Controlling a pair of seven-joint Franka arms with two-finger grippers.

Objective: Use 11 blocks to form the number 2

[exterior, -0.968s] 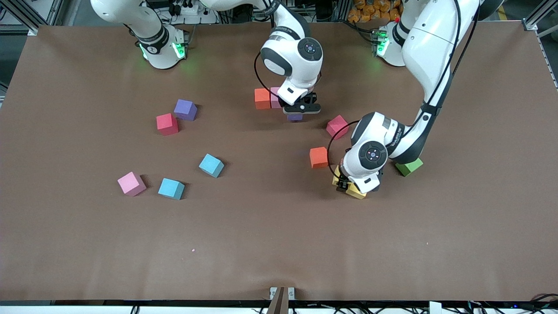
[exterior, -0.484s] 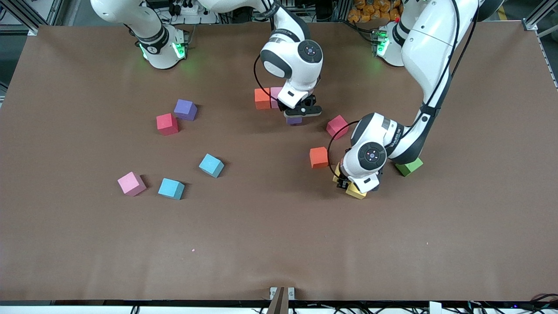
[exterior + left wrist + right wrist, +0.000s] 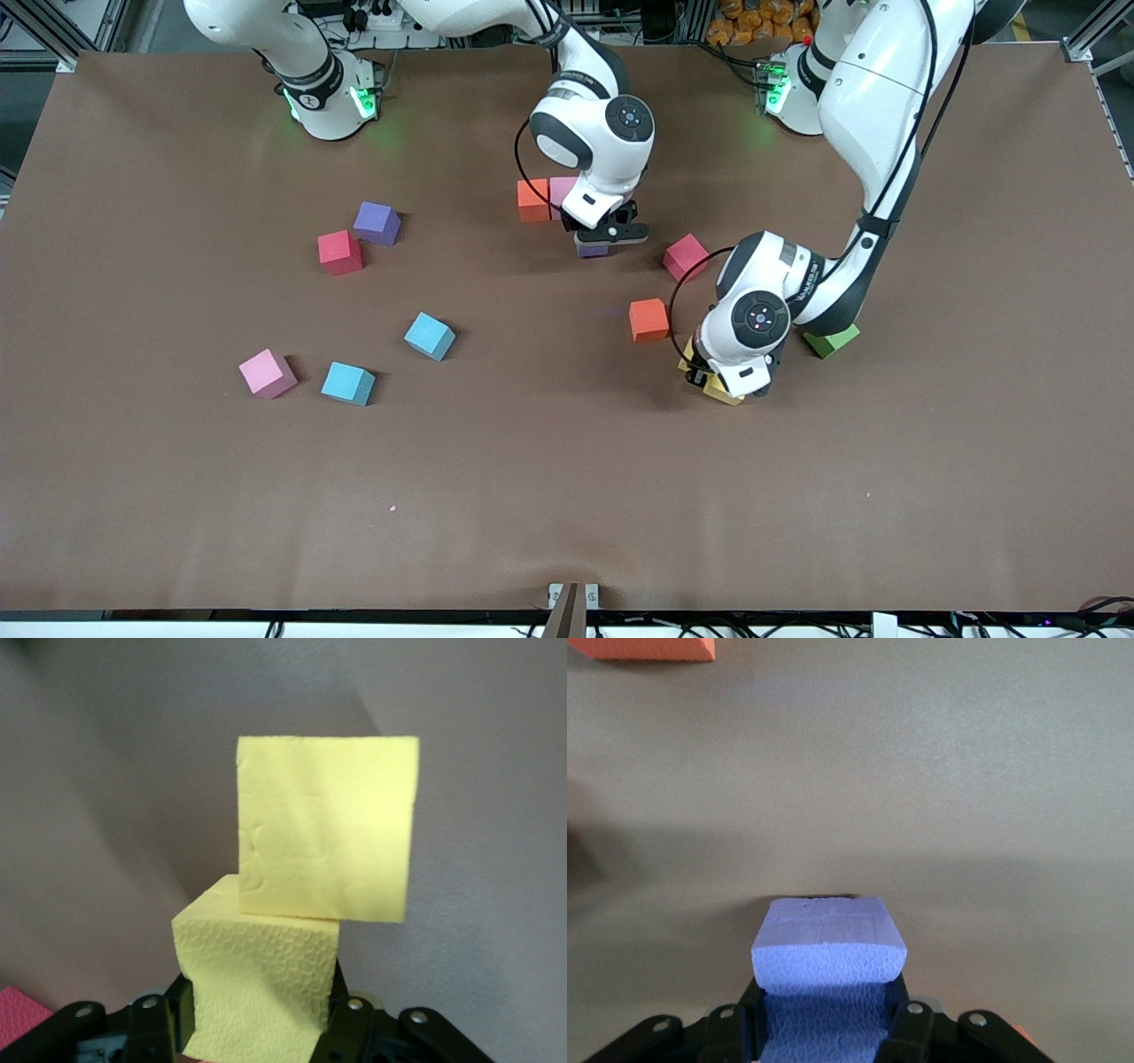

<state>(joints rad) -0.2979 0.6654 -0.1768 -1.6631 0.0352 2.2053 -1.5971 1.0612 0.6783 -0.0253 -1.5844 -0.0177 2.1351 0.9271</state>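
Looking down from the front view, the left hand (image 3: 716, 383) is low over the surface (image 3: 567, 496), and only slivers of yellow show beneath its wrist. The left wrist view fills that in: the hand's fingers (image 3: 350, 1014) are clenched on a yellow cube (image 3: 257, 988), and a second yellow cube (image 3: 328, 828) lies flat on the surface touching it. An orange cube (image 3: 648, 320) sits just beside this spot, toward the right arm's end, with a green cube (image 3: 833, 341) partly hidden by the left arm.

The right hand (image 3: 607, 237) is over the surface near the paired orange cube (image 3: 532, 199) and pink cube (image 3: 562, 190), which touch each other. The front view shows only a purple edge under it; the right wrist view shows the hand grasping a purple cube (image 3: 828, 979) between its fingers (image 3: 908, 1028).

Loose toward the right arm's end lie another purple cube (image 3: 376, 222) touching a crimson cube (image 3: 340, 252), two light blue cubes (image 3: 430, 336) (image 3: 347, 383) and a pink cube (image 3: 267, 373). A second crimson cube (image 3: 685, 257) lies between the two hands.
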